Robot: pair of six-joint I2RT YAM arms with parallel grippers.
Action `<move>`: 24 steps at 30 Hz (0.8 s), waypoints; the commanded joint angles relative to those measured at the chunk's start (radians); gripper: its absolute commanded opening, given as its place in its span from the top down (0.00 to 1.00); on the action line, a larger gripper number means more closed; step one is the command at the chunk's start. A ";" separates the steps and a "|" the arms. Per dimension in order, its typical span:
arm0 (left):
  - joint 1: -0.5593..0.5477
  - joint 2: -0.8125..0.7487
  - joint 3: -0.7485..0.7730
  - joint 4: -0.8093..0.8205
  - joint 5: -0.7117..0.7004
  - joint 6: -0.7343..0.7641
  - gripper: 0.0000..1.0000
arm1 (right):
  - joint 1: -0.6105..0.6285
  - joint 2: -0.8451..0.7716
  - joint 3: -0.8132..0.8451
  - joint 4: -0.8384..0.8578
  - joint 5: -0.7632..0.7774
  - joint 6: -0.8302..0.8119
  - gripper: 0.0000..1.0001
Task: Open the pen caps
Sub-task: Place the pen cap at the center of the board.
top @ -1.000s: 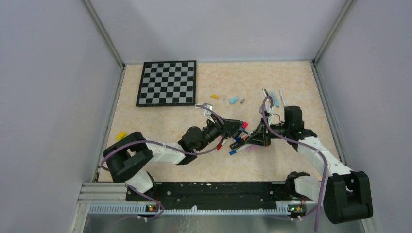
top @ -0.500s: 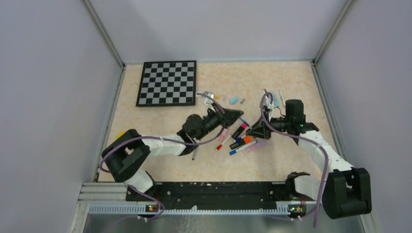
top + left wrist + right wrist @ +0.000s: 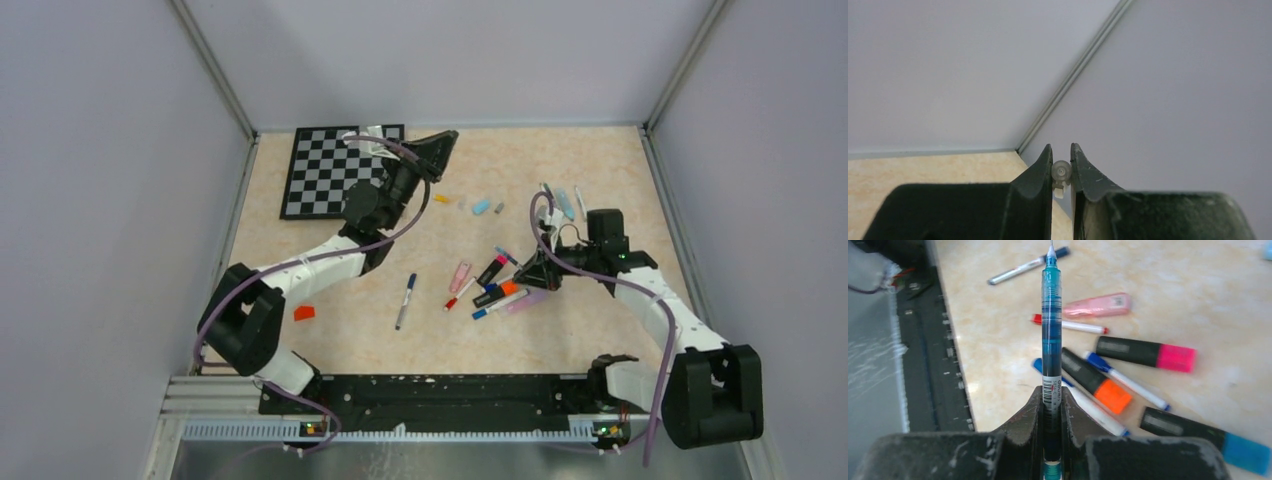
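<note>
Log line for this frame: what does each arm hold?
left gripper: shut on clear pen cap, raised near checkerboard | right gripper: shut on teal pen, tip bare | markers: capped, on table

A black-and-white checkerboard (image 3: 315, 182) lies flat at the far left of the beige marbled surface (image 3: 620, 160), close to the back wall. A flat red-orange chip (image 3: 304, 313) lies near the front left, well apart from the checkerboard. Grey walls (image 3: 100, 200) enclose the surface.
</note>
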 commanded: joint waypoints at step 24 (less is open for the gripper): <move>-0.130 0.803 0.991 -1.154 0.264 0.272 1.00 | -0.304 -0.131 -0.013 0.317 0.653 0.307 1.00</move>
